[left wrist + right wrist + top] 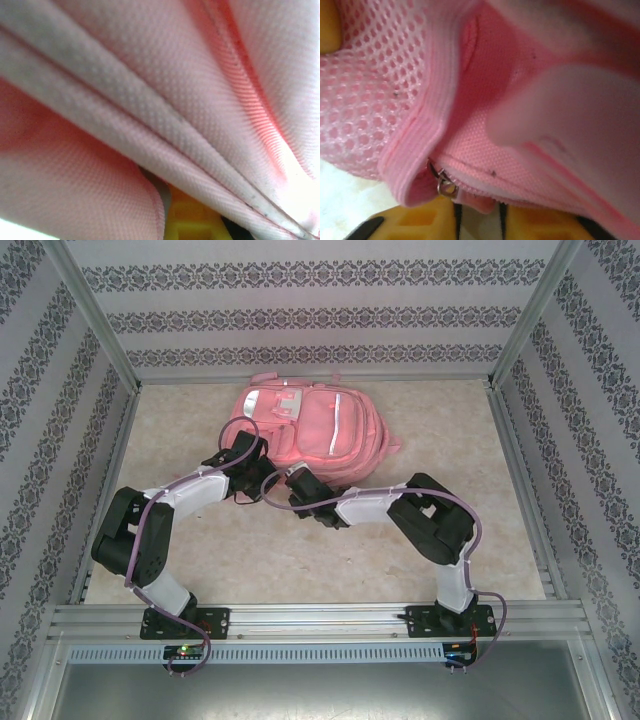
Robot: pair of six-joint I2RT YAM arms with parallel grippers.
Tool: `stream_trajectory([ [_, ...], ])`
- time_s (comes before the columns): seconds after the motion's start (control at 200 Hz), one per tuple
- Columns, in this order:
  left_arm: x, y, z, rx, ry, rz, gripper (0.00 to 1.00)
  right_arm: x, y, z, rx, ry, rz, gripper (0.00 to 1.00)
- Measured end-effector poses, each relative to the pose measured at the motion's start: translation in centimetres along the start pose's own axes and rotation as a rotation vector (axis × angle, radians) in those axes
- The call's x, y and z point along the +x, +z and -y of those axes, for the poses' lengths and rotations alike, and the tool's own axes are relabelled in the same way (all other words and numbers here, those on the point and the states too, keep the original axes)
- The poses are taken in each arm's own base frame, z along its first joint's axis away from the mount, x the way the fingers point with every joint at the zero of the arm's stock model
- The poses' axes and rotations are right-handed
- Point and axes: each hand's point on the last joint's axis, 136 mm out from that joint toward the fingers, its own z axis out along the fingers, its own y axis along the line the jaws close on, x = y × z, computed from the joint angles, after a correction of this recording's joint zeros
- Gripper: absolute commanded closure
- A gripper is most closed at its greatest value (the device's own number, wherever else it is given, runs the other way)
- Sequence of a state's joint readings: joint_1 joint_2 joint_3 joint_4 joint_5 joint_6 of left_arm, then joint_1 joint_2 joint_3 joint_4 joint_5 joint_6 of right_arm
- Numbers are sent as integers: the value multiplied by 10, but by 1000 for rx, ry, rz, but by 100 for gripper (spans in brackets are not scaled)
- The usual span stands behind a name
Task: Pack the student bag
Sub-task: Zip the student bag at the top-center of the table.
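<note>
Both my arms reach inward to the student bag (300, 425) lying far-centre on the table (440, 450): my left gripper (252, 450) is clamped on its fabric, while my right gripper (289, 476) is partly open, though whether it is moving cannot be determined.

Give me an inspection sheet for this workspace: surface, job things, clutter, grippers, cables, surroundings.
surface: beige marbled table, looks clean.
job's things: student bag lies flat at the far middle; zipper pull at its edge.
clutter: nothing seen.
grippers: left gripper shut, against the bag's fabric; right gripper at the zipper edge, partly open, moving or still unclear.
cables: purple cables loop along both arms.
surroundings: patterned walls, aluminium frame.
</note>
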State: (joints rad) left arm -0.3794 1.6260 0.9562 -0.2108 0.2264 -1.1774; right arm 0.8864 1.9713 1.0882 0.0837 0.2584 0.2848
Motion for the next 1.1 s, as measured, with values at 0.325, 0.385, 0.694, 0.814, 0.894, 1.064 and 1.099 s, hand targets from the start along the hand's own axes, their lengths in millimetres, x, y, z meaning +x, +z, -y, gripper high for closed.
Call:
stream_trajectory([
  [0.325,-2,-2,1,-4,2,2,100,-2,-5,3,10,16,13,100],
  [0.385,-3,-2,1,-4,2,1,100,-1,-12,8,14,30,15,100],
  [0.694,-25,-22,-6,20,-18,21,100,5,-55,53,65,102,20,100],
  [0.814,-40,-34,-18,26,-41,52,100,10,-70,78,109,134,16,100],
  [0.894,-48,-41,-29,6,-49,66,100,18,-75,95,154,149,-3,100],
  [1.064,-69,-55,-56,-46,-64,87,100,30,-86,128,214,197,-20,100],
  [1.099,-76,-60,-62,-53,-72,96,100,29,-88,132,215,208,-12,100],
])
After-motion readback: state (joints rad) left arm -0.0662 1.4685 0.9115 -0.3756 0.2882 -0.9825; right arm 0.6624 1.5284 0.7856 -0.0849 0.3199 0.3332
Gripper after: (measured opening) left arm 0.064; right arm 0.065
